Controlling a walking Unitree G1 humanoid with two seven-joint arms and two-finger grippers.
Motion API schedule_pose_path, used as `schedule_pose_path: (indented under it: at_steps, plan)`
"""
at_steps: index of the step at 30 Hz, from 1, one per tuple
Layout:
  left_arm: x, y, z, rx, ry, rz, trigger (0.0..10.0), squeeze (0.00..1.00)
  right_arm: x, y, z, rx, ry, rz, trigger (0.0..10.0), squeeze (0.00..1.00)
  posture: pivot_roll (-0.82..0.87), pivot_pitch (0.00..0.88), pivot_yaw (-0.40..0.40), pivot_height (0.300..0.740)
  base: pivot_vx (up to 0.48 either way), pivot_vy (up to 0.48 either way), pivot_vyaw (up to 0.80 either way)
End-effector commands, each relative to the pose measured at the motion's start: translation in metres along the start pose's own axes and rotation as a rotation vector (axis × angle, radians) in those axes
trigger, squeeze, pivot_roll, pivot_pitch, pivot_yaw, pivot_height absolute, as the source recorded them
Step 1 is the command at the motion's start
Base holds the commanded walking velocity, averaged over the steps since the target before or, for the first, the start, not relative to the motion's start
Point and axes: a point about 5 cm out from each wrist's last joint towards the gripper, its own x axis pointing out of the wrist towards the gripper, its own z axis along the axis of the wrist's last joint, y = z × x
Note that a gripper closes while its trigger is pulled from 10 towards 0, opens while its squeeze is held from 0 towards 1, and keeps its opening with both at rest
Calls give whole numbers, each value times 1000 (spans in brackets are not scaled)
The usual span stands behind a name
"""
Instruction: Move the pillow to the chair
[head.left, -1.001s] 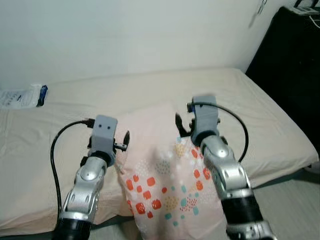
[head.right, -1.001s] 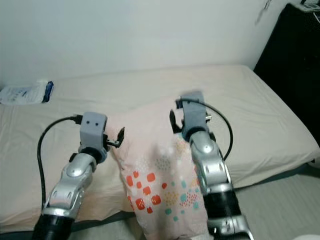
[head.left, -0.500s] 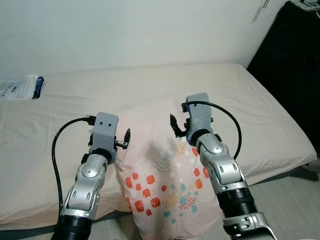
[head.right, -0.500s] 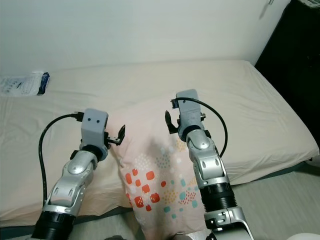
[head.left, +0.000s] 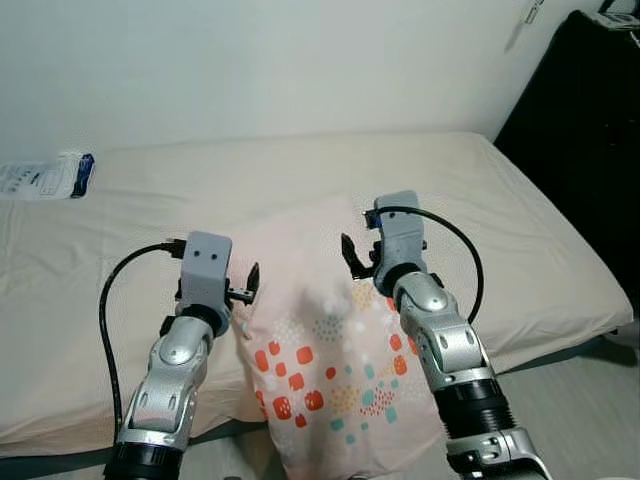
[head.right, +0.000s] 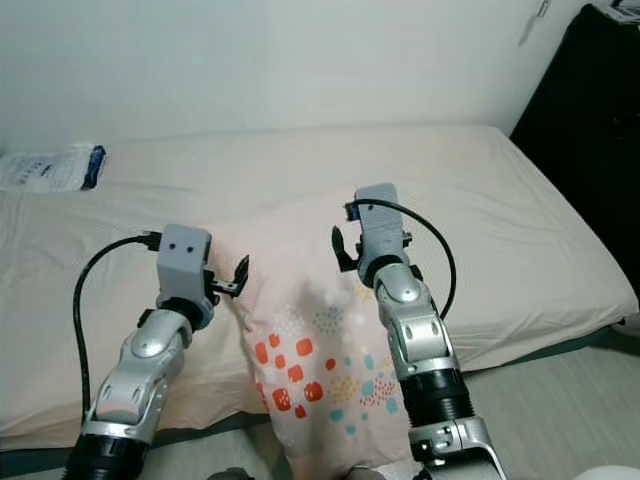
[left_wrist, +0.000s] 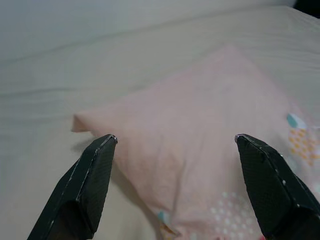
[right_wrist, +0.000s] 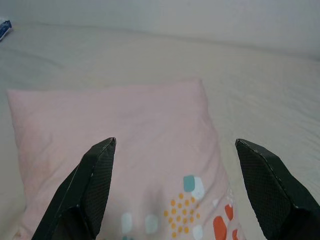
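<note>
I take the pillow as my landmark. It is pale pink with orange, teal and yellow squares on its near half, and it lies on the bed with its near end hanging over the bed's front edge toward me. Its far corners rest on the mattress; the far left corner shows plainly in the left wrist view.

Open mattress lies on every side of the pillow except the near one. Well off to its far left, close to the wall, sits a white packet with a blue end. To the pillow's right, past the bed's corner, stands a tall black cabinet. A strip of grey floor shows beside the bed's near right edge.

Left gripper: at the pillow's left edge, fingers spread wide in its wrist view, the pillow's body lying between them; I see nothing grasped.

Right gripper: over the pillow's upper right part, fingers likewise spread wide, the pink cloth beyond them, nothing grasped. I cannot tell whether either set of tips touches the fabric.

The bed sheet is cream, faintly wrinkled. The wall is plain white.
</note>
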Motion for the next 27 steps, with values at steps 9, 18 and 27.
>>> schedule_pose_path:
  at_steps: [9, 18, 27]
  plan:
    - [-5, -7, -12, -49, 88, -104, 10000, 0, -2, 3, -9, 19, 26, 6, 10000, 0, 22, 125, -63, 636, 0, 0, 0]
    - [-6, -7, -20, -120, 179, -283, 10000, 0, -4, 5, -11, 28, 28, 26, 10000, 0, 22, 133, -59, 626, 0, 0, 0]
    - [0, -13, -15, -222, 173, -314, 10000, 0, -1, 3, -15, 41, 41, 16, 10000, 0, 22, 138, -62, 611, 0, 0, 0]
